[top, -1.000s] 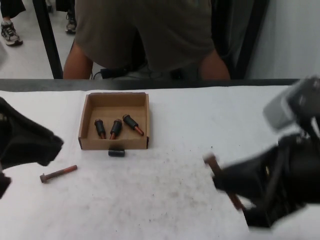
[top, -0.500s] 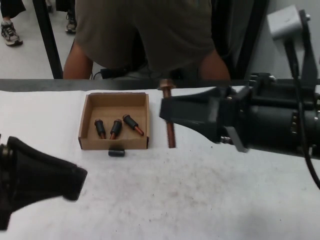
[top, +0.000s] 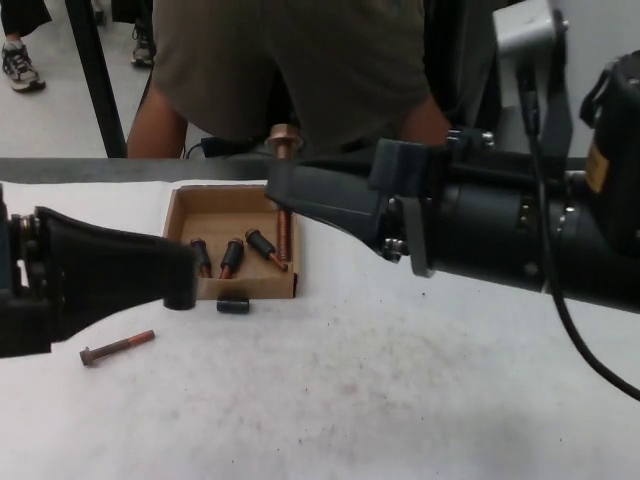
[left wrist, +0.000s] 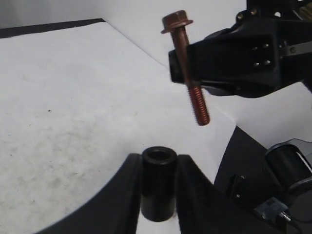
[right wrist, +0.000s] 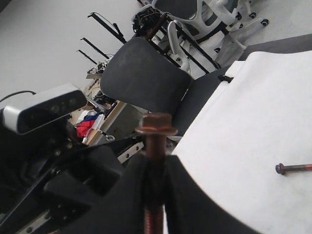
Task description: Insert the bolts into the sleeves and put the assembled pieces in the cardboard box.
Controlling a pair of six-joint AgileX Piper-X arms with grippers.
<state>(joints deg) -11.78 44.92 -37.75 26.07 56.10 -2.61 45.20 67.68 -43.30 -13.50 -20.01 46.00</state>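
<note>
Both pincers were loaded. The right gripper (top: 284, 192) was clamped on the shank of a copper-coloured bolt (top: 283, 236), held head up and nearly upright. The left gripper (left wrist: 159, 196) was closed on a black sleeve (left wrist: 158, 181), which stood upright between its fingers with the open bore facing up.

Half a second before, the right gripper had held the bolt just off the right side of the cardboard box (top: 231, 190). It had since moved leftward, so that in the high view the bolt hung in front of the box's right wall. A full second before, the same arm had been low at the near right of the bench (top: 400, 400) with the bolt tilted.

The left gripper had also advanced from the near left corner, and its tip now sat by the box's left front corner. Seen from the left wrist, the bolt's threaded end hung above and beyond the sleeve, not touching it.

Three assembled pieces (top: 232, 256) lay in the box as before. A loose sleeve (top: 233, 304) remained just in front of the box. A loose bolt (top: 117, 347), covered by the left arm half a second earlier, lay on the bench again in plain sight.
</note>
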